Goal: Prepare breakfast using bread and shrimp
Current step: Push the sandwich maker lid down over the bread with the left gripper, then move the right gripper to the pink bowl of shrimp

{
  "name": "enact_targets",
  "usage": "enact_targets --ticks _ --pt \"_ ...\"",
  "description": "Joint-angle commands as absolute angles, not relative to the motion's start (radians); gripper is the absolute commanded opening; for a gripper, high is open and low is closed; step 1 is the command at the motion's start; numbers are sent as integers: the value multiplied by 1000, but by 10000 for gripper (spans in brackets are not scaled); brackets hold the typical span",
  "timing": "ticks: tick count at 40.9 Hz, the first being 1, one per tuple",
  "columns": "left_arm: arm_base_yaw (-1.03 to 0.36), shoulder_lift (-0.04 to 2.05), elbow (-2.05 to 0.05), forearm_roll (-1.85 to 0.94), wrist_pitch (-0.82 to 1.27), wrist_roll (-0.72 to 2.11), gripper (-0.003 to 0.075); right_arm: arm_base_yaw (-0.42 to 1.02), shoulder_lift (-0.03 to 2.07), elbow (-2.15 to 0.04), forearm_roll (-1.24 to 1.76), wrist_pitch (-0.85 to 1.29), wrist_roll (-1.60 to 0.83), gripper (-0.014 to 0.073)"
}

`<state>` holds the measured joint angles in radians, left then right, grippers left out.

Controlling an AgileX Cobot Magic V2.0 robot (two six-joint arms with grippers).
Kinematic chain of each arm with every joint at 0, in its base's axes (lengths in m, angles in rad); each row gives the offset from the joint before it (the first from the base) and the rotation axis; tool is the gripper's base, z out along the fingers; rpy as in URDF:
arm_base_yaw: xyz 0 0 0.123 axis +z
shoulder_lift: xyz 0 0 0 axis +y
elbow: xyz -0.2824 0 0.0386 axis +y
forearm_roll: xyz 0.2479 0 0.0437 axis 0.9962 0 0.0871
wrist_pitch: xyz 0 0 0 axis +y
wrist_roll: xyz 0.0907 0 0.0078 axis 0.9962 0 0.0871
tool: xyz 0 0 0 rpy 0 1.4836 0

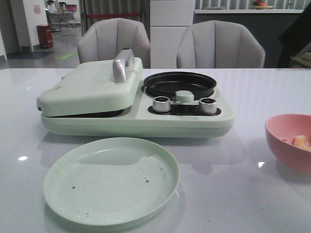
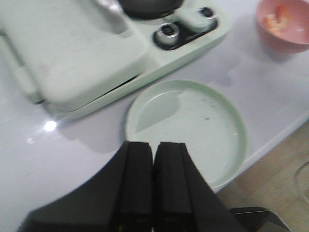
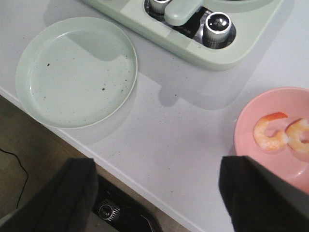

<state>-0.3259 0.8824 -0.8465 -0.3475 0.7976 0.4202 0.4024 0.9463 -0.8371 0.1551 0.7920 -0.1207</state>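
1. The white glossy surface [image 1: 243, 194] carries everything in view.
2. A pale green breakfast maker [image 1: 131, 119] stands at the middle of it, its hinged lid [image 1: 87, 90] down over the left half, with a silver handle [image 1: 122, 64] on top. No bread can be seen anywhere; whether any lies under the lid cannot be told.
3. An empty green plate [image 1: 112, 179] with a few dark specks lies just in front of the appliance.
4. A black round pan [image 1: 180, 83] sits in the appliance's right half, behind two silver knobs [image 1: 162, 104].
5. A pink bowl [image 3: 251, 130] stands at the surface's right edge, well apart from the plate.
6. The left gripper [image 2: 153, 159] hangs above the near rim of the plate, jaws pressed together with nothing between them.
7. The right gripper [image 3: 157, 193] hangs over the surface's front edge, jaws spread wide and empty.
8. The shrimp [image 3: 270, 134], two curled orange-pink pieces, lie side by side in the pink bowl.
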Motion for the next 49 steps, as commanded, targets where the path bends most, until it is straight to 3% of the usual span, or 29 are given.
enact_targets --ticks 1,14,33,49 --pt "-333 863 -870 -219 721 275 101 398 932 -865 159 734 -120 619" --pt "-333 903 -870 -238 718 275 101 380 935 -865 35 737 -75 619" --pt "-333 932 -870 -238 720 275 101 -93 1123 -872 9 763 -11 619" --pt "-333 932 -870 -238 720 275 101 -138 1409 -968 0 748 -44 619"
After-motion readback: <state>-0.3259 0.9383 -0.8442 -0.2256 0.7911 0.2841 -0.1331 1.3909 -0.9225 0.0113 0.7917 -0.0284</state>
